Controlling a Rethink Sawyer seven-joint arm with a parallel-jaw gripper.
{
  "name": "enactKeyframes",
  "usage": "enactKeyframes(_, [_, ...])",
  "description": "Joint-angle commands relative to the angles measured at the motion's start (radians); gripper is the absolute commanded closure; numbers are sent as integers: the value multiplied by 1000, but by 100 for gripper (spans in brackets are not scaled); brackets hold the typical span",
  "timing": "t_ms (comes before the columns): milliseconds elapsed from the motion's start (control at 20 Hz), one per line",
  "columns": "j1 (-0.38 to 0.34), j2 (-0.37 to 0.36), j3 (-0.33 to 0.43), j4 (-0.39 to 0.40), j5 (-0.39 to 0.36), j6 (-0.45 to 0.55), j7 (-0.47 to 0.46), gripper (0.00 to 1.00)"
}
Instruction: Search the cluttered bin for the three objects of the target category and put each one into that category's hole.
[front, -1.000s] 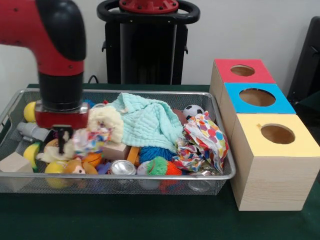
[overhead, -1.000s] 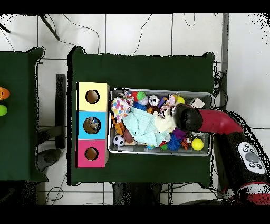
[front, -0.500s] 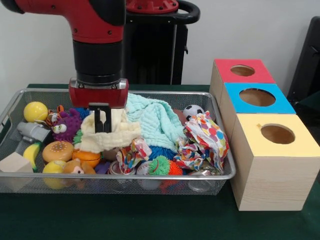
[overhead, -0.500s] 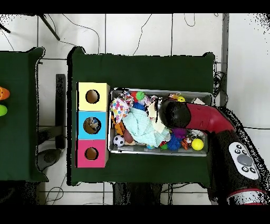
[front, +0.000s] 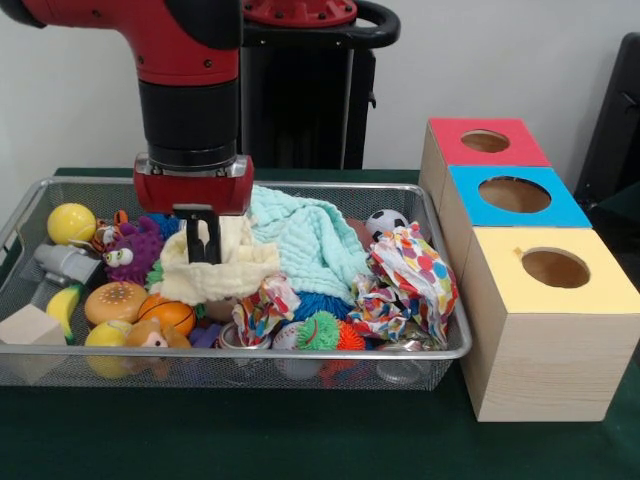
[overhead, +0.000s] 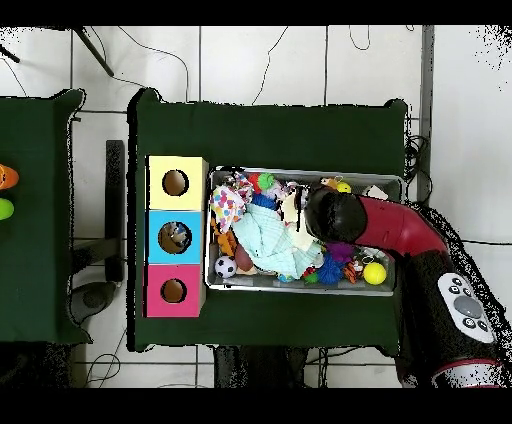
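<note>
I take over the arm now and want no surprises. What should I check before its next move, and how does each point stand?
1. Gripper above the bin: ok.
2. Fingers on the cream cloth: ok; firm grip: cannot tell.
3. Cloth free of the mint cloth: cannot tell, they touch.
4. Three box holes, red, blue, yellow, open: ok.
5. Target category objects found: cannot tell.
</note>
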Motion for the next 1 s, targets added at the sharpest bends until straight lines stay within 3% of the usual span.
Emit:
enactKeyframes(50, [7,-3,-16,114,56,72,150,100])
enactKeyframes(200, [86,-82,-64,153,72,89,209,100])
enactKeyframes(300, [139,-94,-96,163,86,80,257,100])
enactKeyframes(800, [249,-67,-167,203,167,-32,308,100])
enactKeyframes(1000, [247,-2,-164,183,203,-66,288,100])
